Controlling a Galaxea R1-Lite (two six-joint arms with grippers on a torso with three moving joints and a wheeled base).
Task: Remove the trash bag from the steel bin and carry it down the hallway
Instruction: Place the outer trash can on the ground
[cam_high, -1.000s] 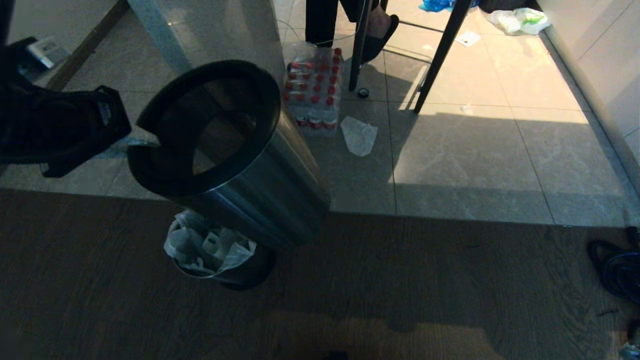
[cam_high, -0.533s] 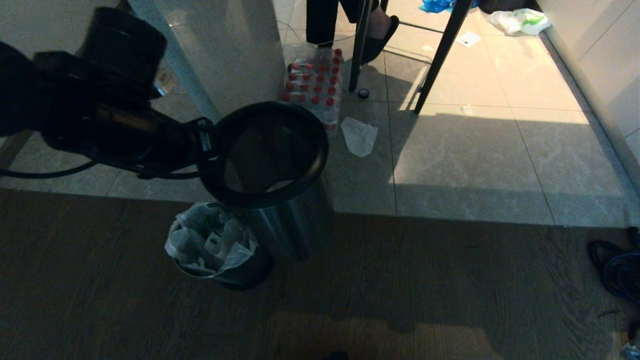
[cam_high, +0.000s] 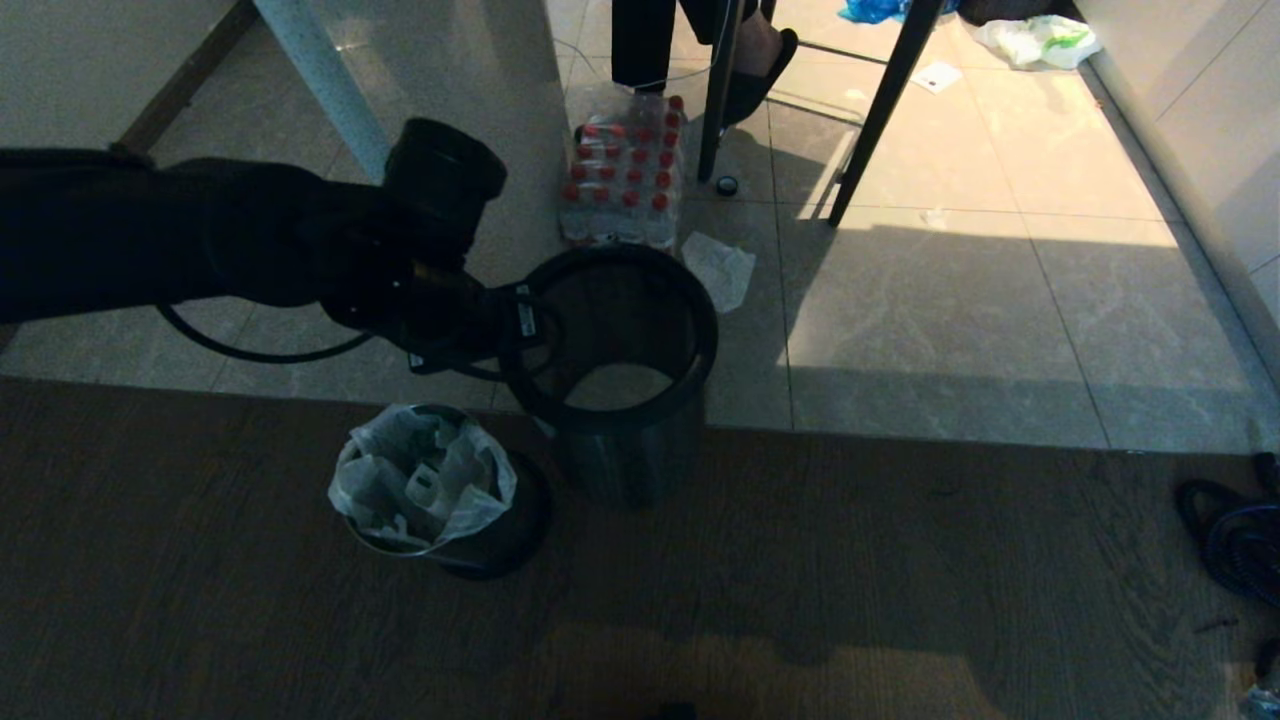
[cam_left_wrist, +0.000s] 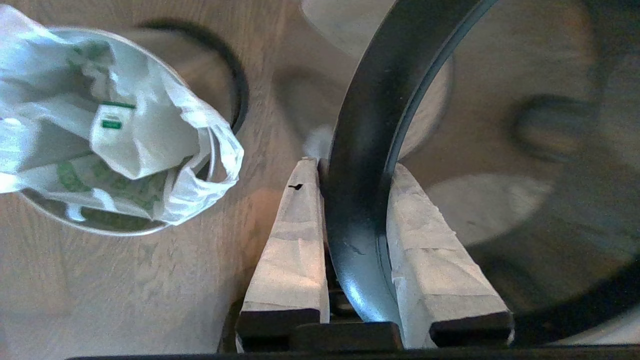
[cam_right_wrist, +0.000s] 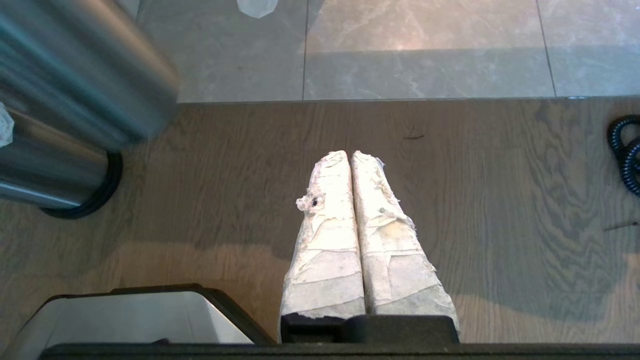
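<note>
One trash bag (cam_left_wrist: 115, 145) just beside L claw (cam_left_wrist: 355, 170).

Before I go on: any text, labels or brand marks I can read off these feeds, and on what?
None is legible.
White sticker on the left gripper: print too small.
Green marks on the white packet inside the trash bag: blurred, no letters.
Labels on the pack of red-capped bottles: too small.
Paper slip on the tiles: nothing legible.
</note>
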